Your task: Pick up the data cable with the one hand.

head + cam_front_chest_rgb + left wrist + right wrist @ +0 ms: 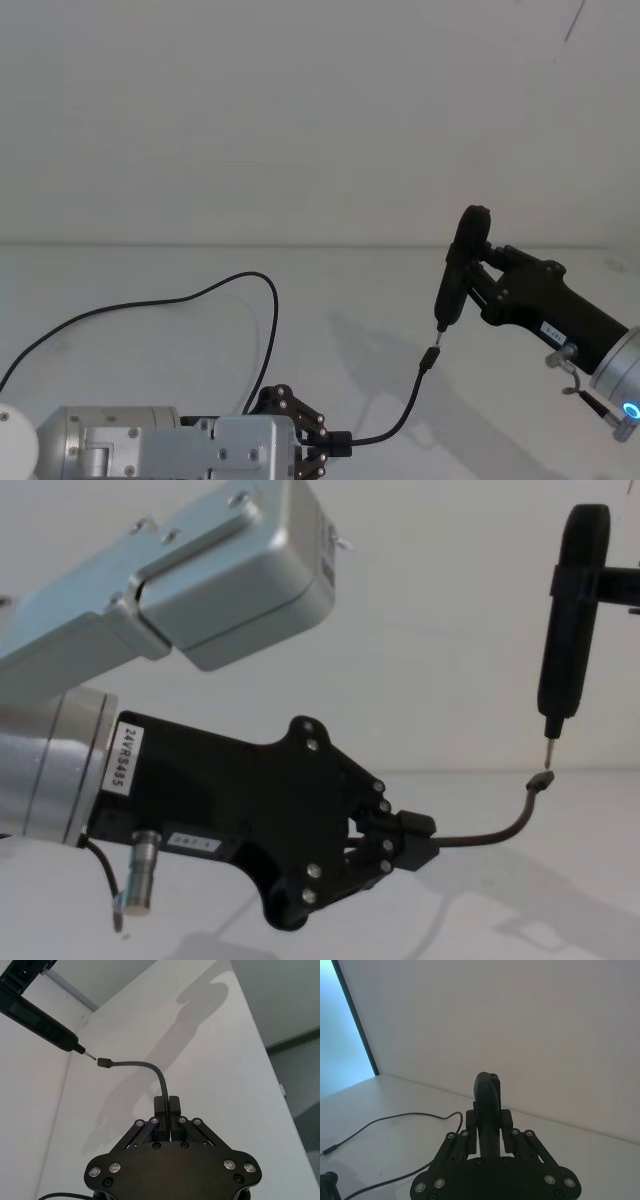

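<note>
The data cable (268, 330) is a thin black cord that loops over the white table. My left gripper (335, 443) is shut on it close to its free end. From the fingers (173, 1104) the cable (146, 1065) arcs up to its small plug (103, 1063), which hangs in the air. The plug (541, 780) sits just under the metal tip of a narrow black tool (568, 630). My right gripper (489, 1121) is shut on that tool (487, 1092) and holds it upright at the right, above the table.
The white table (150, 270) runs back to a plain wall. The rest of the cable (395, 1117) trails off to the left across the table. A short black wire with a silver connector (135, 880) hangs under the left wrist.
</note>
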Motion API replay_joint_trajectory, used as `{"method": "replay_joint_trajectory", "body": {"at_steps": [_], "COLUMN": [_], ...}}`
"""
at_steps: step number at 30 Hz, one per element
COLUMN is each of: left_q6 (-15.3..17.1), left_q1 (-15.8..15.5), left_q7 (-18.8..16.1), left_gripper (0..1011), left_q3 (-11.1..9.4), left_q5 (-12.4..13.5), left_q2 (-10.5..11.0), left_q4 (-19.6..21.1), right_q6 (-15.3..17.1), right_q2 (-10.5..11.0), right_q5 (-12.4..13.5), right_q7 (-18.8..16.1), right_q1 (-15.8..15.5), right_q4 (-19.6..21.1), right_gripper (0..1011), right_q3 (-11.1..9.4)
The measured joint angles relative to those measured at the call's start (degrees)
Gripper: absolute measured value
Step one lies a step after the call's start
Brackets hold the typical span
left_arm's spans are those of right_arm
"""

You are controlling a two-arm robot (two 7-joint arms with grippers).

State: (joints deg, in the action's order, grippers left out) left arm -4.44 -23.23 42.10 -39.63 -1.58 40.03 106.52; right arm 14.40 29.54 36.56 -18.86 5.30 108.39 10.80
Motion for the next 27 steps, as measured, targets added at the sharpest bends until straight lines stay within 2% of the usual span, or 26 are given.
{"method": "replay_joint_trajectory", "body": {"at_steps": [27], "left_q6": [0.0], "left_q1": [0.0], "left_q7": [0.0], "left_gripper": [48], "left_q3": [0.0], "left_q5": [0.0], "left_q2": [0.0], "left_q4": [0.0], "right_q6": [-0.8], "right_q2": [0.9], "right_q5": [0.7], "right_q7": [0.7], "right_q1": [1.1], "right_q4": [-2.1], "right_gripper": [283], "right_q3": [1.3]}}
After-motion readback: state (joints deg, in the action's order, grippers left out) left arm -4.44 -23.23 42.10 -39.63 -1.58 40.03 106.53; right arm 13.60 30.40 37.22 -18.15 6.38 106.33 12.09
